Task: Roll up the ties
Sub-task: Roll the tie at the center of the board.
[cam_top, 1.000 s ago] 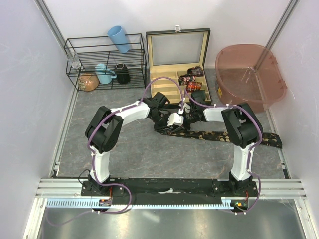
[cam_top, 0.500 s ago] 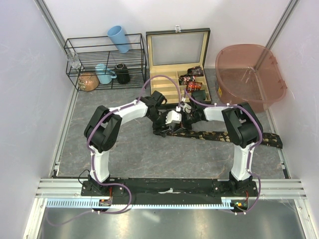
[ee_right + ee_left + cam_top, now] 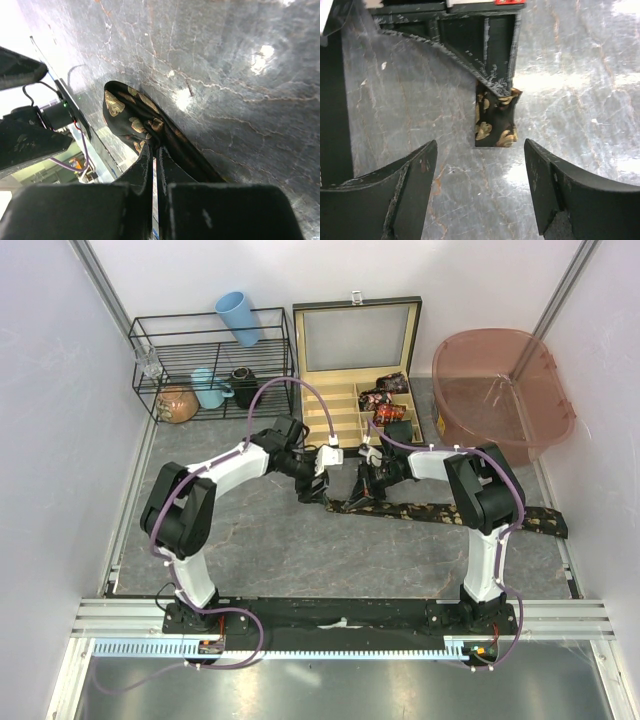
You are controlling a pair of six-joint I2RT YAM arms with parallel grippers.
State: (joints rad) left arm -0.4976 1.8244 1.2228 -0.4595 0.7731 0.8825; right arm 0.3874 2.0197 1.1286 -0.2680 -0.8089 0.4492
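A long dark tie with tan prints (image 3: 450, 512) lies flat across the table, running right under the right arm to near the right wall. My right gripper (image 3: 366, 490) is shut on its left end; the right wrist view shows the fingers (image 3: 150, 165) pinching folded fabric (image 3: 127, 117). My left gripper (image 3: 314, 484) is open and empty, just left of that end. In the left wrist view (image 3: 480, 192) the tie end (image 3: 495, 122) hangs from the right gripper's fingers (image 3: 492, 55), ahead of my open jaws and apart from them. Coiled ties (image 3: 384, 398) sit in the wooden box.
The open wooden box (image 3: 330, 405) stands behind the grippers. A wire rack (image 3: 210, 365) at back left holds mugs and a blue cup (image 3: 238, 316). A pink basin (image 3: 500, 390) stands at back right.
My left gripper has risen a little, staying just left of the tie end, and the left arm has swung left. The right gripper still holds the tie end.
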